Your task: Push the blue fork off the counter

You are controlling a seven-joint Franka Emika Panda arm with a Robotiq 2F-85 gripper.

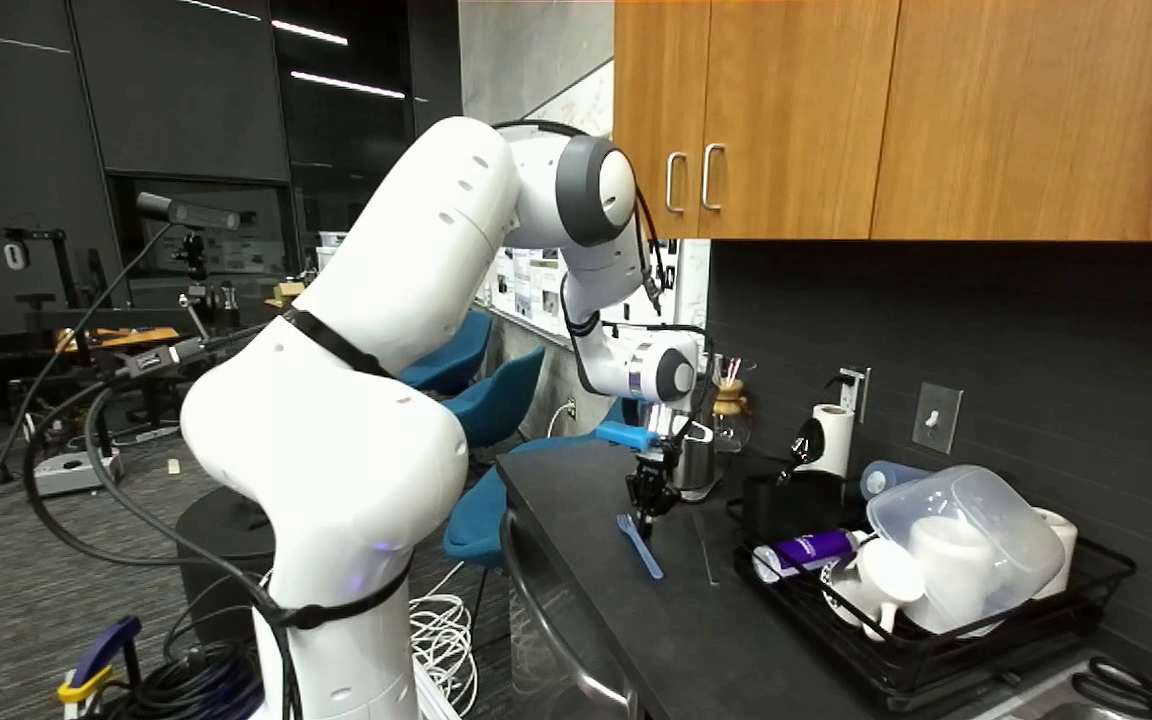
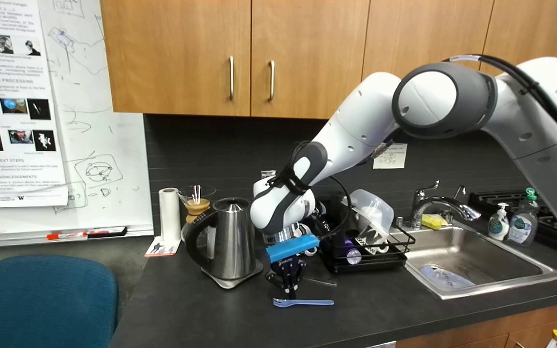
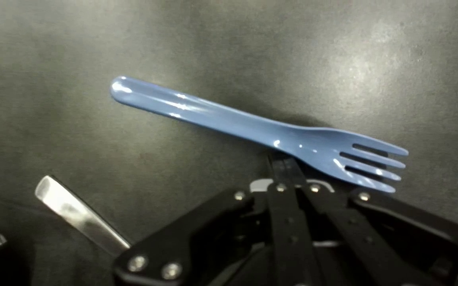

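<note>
You're poising the clenched, empty gripper (image 3: 286,165) right beside the blue fork (image 3: 221,118), which is lying on the counter (image 2: 201,319) between it and the front edge (image 2: 452,323), running roughly along that edge.

We see the blue fork (image 1: 642,549) on the worktop (image 1: 716,640), tined end twd the far edge, btwn the open long edge & the dish rack (image 1: 894,675) along the wall edge. Gripper (image 1: 645,525) pts down just beside the tines; touching, we can't tell.
</note>
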